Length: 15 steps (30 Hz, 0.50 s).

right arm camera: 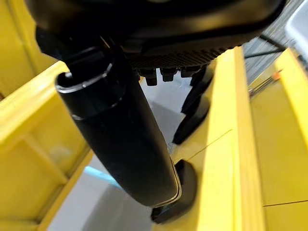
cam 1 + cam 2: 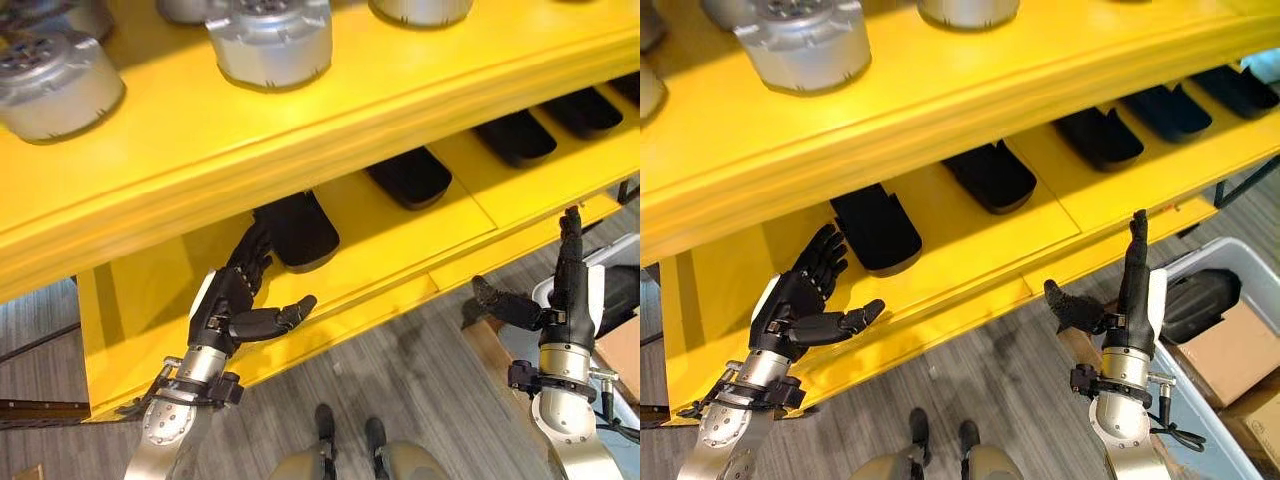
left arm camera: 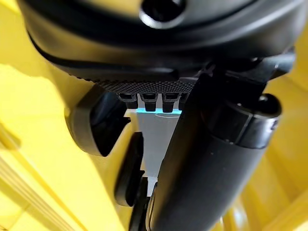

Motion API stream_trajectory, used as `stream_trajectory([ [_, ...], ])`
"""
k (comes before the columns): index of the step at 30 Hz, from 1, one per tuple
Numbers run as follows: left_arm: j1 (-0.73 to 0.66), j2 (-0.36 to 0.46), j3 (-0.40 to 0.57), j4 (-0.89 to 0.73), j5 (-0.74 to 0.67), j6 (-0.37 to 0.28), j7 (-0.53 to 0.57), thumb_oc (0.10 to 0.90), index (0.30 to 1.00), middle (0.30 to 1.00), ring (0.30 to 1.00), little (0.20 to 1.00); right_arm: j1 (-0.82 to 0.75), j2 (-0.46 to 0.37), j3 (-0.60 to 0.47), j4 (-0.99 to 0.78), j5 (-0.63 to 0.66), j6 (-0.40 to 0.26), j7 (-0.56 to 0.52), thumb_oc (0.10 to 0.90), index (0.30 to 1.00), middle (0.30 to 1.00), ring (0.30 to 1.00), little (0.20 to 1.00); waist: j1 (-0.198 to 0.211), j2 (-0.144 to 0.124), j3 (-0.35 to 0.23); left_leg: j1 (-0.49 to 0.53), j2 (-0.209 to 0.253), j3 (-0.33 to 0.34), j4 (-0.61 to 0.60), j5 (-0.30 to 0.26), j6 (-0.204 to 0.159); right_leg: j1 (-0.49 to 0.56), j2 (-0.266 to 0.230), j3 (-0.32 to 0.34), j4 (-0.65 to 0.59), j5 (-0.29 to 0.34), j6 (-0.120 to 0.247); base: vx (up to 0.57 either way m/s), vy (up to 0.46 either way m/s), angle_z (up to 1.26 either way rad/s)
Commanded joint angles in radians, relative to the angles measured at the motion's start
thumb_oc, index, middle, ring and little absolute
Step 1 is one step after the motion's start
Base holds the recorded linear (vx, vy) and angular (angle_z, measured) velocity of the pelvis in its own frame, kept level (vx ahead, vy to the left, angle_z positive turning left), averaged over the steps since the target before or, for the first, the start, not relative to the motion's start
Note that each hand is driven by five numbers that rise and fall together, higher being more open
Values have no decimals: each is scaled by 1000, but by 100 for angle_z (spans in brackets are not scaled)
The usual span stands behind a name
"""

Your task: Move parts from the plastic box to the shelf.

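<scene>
1. Right now both hands are raised before the yellow shelf (image 2: 330,120), and neither carries a part.
2. On the left, the left hand (image 2: 800,305) has its fingers straight and spread, thumb out to the side, fingertips at the left side of the black part (image 2: 878,228) that lies on the lower board; whether they touch it I cannot tell.
3. Further right, the right hand (image 2: 1128,290) stands upright with straight fingers (image 2: 1137,250) and thumb out, holding nothing, just in front of the lower board's edge.
4. Black parts lie in a row along that lower board, each with its long axis running front to back; silver round parts (image 2: 268,38) sit on the top board.
5. Down at the robot's right, the plastic box (image 2: 1230,262) stands on the floor with a dark part (image 2: 1200,300) inside, beside a cardboard box (image 2: 1230,350).
6. Judging by this, the next pick lies below and right of the right hand, which is much the nearer one.
</scene>
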Motion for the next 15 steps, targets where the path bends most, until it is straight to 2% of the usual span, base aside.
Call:
stream_trajectory([
  [1, -23, 7, 35, -89, -14, -66, -8, 900, 1000, 1000, 1000, 1000, -58, -58, 10, -12, 31, -52, 4, 900, 1000, 1000, 1000, 1000, 0, -35, -122, 76, 21, 19, -4, -161, -18, 12, -28, 35, -196, 119, 78, 0, 0, 0],
  [10, -19, 3, 13, -89, -21, 21, -20, 900, 1000, 1000, 1000, 1000, -34, -55, 49, -3, 66, -7, 77, 900, 1000, 1000, 1000, 1000, -9, -37, -143, 117, 16, 38, -9, -185, -16, 26, -16, 52, -196, 112, 89, 17, -8, -5],
  [15, 10, 8, 13, -84, -42, 33, -48, 900, 1000, 1000, 1000, 1000, 2, -63, 31, -5, 101, 7, 106, 900, 1000, 1000, 1000, 1000, -18, -37, -142, 131, 2, 47, -5, -195, -8, 31, -10, 67, -196, 114, 91, 1, 28, -10],
])
